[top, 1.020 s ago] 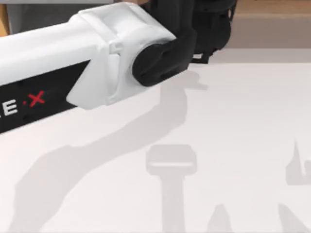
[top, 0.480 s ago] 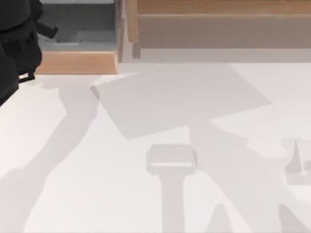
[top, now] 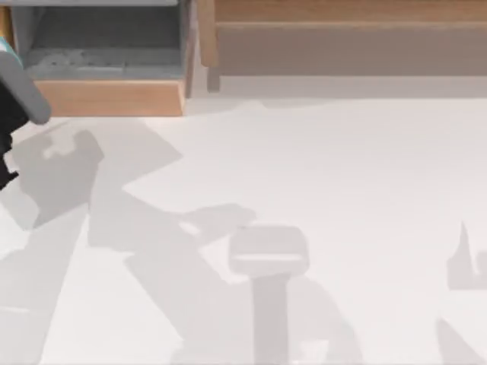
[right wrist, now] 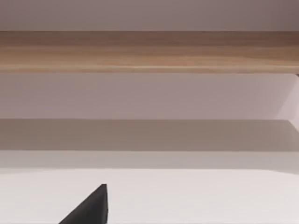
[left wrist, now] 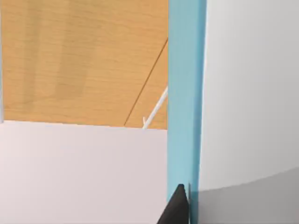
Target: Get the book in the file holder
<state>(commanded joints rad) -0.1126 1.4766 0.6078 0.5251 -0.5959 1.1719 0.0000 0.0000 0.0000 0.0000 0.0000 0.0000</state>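
The teal-blue book (left wrist: 187, 102) stands on edge in the left wrist view, with one black fingertip (left wrist: 177, 207) of my left gripper (left wrist: 185, 212) pressed against its side. From above, a corner of the book (top: 6, 50) and the dark left gripper (top: 6, 133) sit at the table's far left edge, just in front of the file holder (top: 114, 97). The holder's grey inside faces the table, and its orange-tan panel (left wrist: 84, 60) rises close behind the book. Of my right gripper, a single black fingertip (right wrist: 93, 207) is visible in the right wrist view.
A long brown wooden shelf (top: 342, 30) runs along the back of the table to the right of the file holder, and the shelf (right wrist: 149, 51) also faces the right wrist camera. Arm shadows lie across the white table (top: 365, 190).
My left arm has swung from the middle of the top view out to the far left edge, carrying the book with it. Its shadow moved leftward across the table.
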